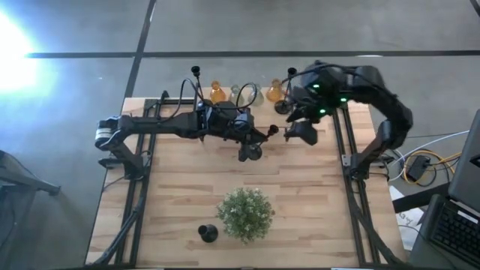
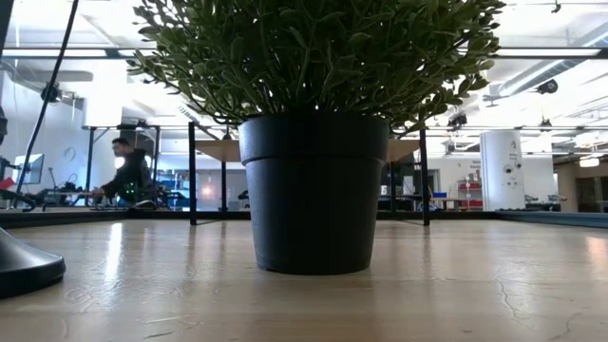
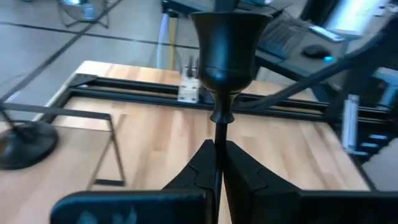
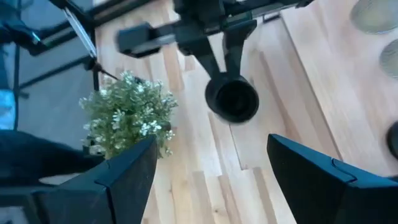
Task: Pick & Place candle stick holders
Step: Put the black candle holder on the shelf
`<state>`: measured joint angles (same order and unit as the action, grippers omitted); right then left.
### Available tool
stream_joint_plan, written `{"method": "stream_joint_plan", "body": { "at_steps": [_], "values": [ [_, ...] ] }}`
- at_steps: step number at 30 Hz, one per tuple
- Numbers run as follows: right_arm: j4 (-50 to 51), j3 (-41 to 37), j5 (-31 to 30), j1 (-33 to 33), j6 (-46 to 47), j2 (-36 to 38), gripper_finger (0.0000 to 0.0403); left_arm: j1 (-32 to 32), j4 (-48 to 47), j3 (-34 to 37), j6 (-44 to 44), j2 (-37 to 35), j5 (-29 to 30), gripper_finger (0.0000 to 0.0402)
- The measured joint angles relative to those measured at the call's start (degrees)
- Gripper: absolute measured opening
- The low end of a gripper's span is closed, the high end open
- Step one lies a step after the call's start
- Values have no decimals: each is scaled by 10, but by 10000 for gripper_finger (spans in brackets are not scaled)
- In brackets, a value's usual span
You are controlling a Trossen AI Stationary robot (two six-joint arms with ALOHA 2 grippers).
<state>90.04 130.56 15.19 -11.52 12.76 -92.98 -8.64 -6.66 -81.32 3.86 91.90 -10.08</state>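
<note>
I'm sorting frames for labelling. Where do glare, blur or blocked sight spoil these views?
High view: white glare burns out the floor at upper left. Low view: the plant pot fills the centre and hides both arms. Right wrist view: soft throughout, plant smeared. Left wrist view: candle holder sharp, background soft.

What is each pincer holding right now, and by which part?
The left pincer is shut on a black candle stick holder, clamping its thin stem just below the cup. The right pincer is open and holds nothing.

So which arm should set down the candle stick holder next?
Left: the left gripper is already shut on the candle stick holder by its stem, above the table. The right gripper hangs open and empty nearby.
</note>
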Motion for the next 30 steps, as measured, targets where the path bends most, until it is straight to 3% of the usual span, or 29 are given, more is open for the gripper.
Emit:
{"method": "stream_joint_plan", "body": {
  "at_steps": [3, 10, 20, 24, 30],
  "values": [
    [0, -7, -28, 1, 22, 35, 285, 0, 0, 0, 2, -1, 43, 14],
    [0, -85, -154, 0, 96, 130, 264, 2, -2, 0, 8, -2, 187, 14],
    [-13, -289, -178, 0, 172, 243, 245, -5, 108, 28, 1, -16, 286, 14],
    [-51, -355, -184, 0, 180, 274, 242, -5, 135, 80, -9, -51, 346, 14],
    [-114, -420, -184, 0, 188, 306, 248, -11, 276, 217, -2, -124, 388, 14]
  ]
}}
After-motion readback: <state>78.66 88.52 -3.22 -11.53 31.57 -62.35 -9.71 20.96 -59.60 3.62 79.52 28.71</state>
